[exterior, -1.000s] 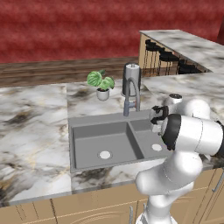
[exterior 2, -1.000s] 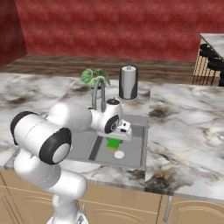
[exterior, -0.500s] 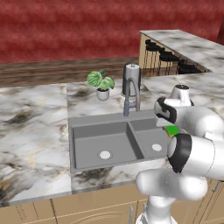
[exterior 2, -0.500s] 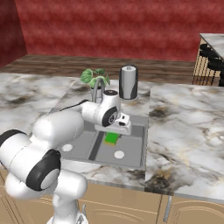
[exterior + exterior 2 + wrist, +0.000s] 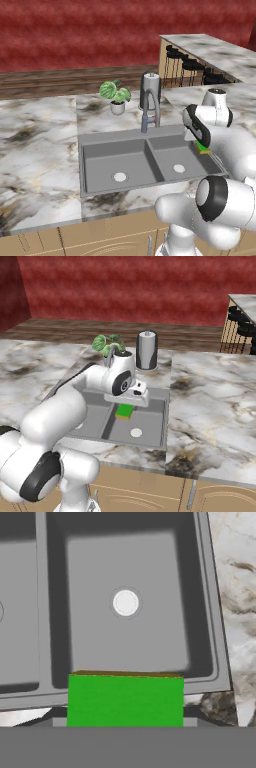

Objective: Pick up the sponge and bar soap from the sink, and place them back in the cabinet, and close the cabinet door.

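The white two-finger gripper (image 5: pixel 126 406) at the end of the white arm hangs above the right basin of the dark grey rectangular double-basin sink (image 5: pixel 100 146), and the small bright green block of sponge (image 5: pixel 124 411) sits directly under the hand, lifted clear of the basin floor. In the hand view the sponge (image 5: pixel 125 700) is a broad green slab with a thin brownish upper edge, lying across the bottom middle where the finger tips rise; the tips themselves are hidden by it (so the contact cannot be seen directly), but the block hangs in the air right at the jaws, so they are pinching the sponge between them. Past the sponge in that view lies the bare grey floor of the right basin with its white round drain disc (image 5: pixel 125 603), well apart from the block, and a strip of marbled grey-white stone counter (image 5: pixel 235 587) runs along the right edge. In the left base view the sponge (image 5: pixel 202 147) shows as a small green patch beside the arm's dark joint, just above the right rim of the sink. The tall steel faucet (image 5: pixel 149 107) stands at the back edge of the sink between the two basins, with a small potted green leafy plant (image 5: pixel 115 96) on the counter to its left.
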Motion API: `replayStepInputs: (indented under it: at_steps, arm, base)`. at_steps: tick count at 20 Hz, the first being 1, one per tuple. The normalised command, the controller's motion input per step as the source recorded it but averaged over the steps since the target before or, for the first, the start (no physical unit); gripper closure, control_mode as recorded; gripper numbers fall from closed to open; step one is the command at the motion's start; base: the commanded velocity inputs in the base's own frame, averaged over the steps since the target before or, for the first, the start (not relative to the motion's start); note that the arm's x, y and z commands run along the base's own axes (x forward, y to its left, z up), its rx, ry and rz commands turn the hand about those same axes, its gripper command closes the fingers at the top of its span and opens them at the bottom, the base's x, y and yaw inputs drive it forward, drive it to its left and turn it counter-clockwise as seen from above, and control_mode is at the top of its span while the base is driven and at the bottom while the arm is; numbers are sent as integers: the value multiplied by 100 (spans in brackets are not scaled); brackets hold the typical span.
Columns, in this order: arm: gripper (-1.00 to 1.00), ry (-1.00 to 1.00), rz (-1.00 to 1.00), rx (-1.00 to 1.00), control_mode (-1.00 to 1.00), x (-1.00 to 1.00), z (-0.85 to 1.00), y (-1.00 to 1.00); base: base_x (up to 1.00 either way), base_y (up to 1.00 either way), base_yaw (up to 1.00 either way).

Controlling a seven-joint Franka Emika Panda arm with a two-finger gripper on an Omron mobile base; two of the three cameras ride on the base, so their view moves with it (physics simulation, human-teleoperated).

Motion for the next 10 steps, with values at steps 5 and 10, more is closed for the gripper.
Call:
replayStepInputs:
  at_steps: [5,10]
  arm:
    - [100,1,0,0,-100,-33,18,0]
    - [100,0,0,0,-100,-35,18,1]
  base:
    - [0,0,0]
    - [0,0,0]
